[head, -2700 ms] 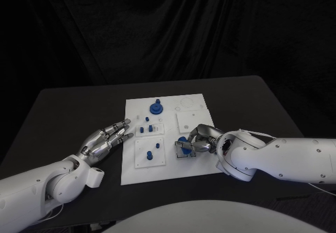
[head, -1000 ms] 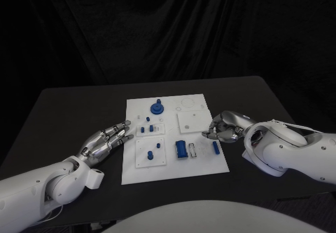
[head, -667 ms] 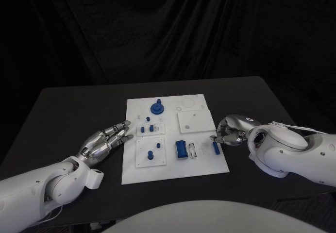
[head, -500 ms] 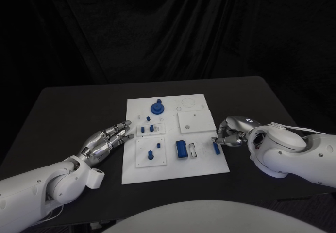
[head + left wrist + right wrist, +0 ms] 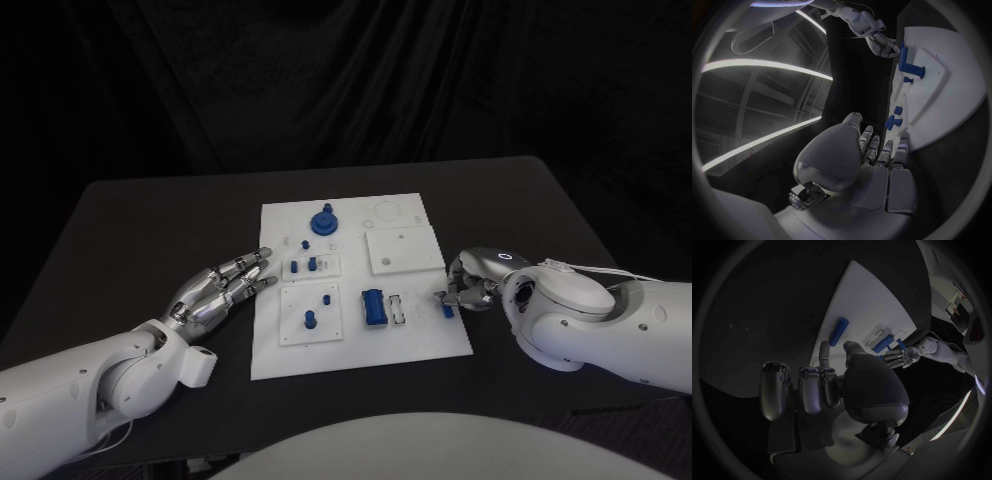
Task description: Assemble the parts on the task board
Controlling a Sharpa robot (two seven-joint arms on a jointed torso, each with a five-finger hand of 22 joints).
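The white task board lies mid-table. On it stand a blue round part, small blue pegs and a blue peg. A blue block stands in its slot beside a pale piece. A small blue bar lies flat near the board's right edge, also the blue bar in the right wrist view. My right hand hovers at that bar; thumb and one finger reach toward it with a gap, the others curled. My left hand rests open left of the board.
Two raised square plates sit on the board's right and lower left. The left wrist view shows the board with my right hand at its far side. Black table surrounds the board.
My right hand let go of the blue block, now standing in its slot, and moved right to the small blue bar, sinking closer to it. The left hand has stayed put.
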